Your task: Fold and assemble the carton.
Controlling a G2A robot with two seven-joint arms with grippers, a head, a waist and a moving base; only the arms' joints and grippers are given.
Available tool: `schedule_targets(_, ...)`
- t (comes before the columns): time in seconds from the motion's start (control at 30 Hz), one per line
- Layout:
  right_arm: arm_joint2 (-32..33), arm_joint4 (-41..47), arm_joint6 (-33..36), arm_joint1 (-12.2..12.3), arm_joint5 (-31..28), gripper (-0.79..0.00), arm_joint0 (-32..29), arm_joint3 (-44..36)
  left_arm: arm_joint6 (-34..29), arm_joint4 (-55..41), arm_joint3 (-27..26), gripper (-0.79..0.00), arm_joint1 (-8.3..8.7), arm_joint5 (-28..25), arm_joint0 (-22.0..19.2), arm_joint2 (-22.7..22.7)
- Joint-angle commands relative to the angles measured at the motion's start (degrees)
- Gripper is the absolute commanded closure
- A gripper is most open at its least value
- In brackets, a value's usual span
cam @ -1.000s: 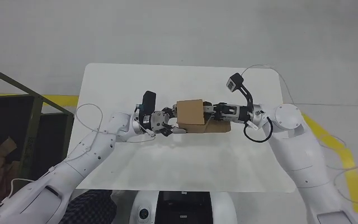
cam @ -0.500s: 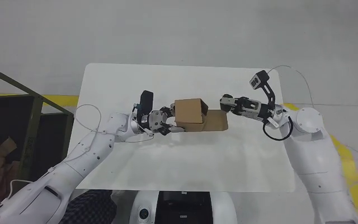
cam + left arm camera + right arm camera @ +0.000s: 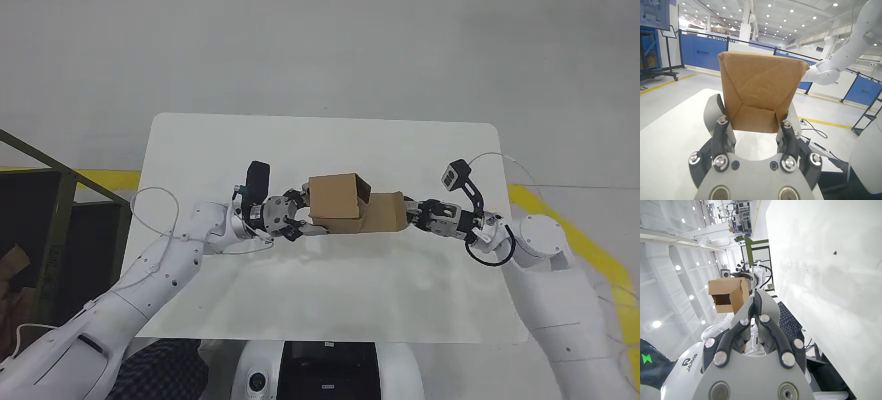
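Brown cardboard carton [image 3: 345,203] hangs above the white table [image 3: 200,150] in the top view. Its long axis runs straight from the left gripper [image 3: 297,212] to the right gripper [image 3: 412,215], with one at each end.

From the left wrist, the carton [image 3: 759,91] points directly away from the left gripper [image 3: 753,117]. The fingers [image 3: 720,106] are spread wide and clamp its near end from both sides.

From the right wrist, the carton's [image 3: 725,292] dark open end faces the right gripper [image 3: 754,300], and one flap is angled towards it. The fingers [image 3: 764,306] are pressed together with their tips at that flap's edge. Whether any cardboard sits between them is not clear.
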Motion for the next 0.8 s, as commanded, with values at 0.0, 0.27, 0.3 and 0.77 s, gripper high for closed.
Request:
schedule_targets(0.0, -1.4, 1.0, -0.1, -0.3, -0.7, 0.000, 0.4, 0.2, -0.3, 0.1, 0.2, -0.376, -0.06, 0.0, 0.0, 0.1)
schedule_targets(0.27, -4.6, 3.1, -0.9, -1.3, -3.0, 0.000, 3.4, 1.4, -3.4, -0.7, 1.3, -0.382, -0.50, 0.0, -0.3, 0.7)
schedule_targets(0.3, -4.7, 2.9, -0.8, -1.3, -3.0, 0.000, 3.7, 1.5, -3.8, -0.7, 1.4, -0.382, -0.53, 0.0, -0.4, 0.7)
schedule_targets(0.77, -3.2, 0.2, -1.9, -0.7, -2.4, 0.000, 4.2, 1.5, -8.2, -1.4, 1.3, -0.376, -1.09, 0.0, -0.8, 0.9)
